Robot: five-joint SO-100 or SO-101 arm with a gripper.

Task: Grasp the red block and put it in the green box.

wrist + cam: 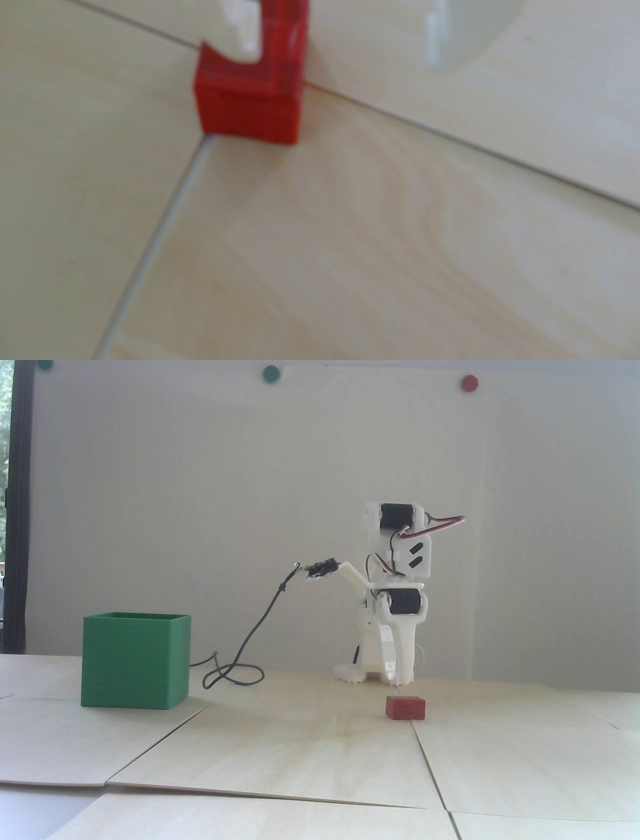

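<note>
The small matte dark-red rectangular block (405, 707) lies flat on the pale plywood tabletop (310, 750) where panel seams meet, just in front of the white arm's claw (372, 678). In the wrist view, one white finger (242, 38) overlaps the block (247, 107) at the top edge, the other (450, 34) well to its right: the claw is released, gripping nothing. The large plain green thin-walled box (135, 660) stands far left in the fixed view, well apart
</note>
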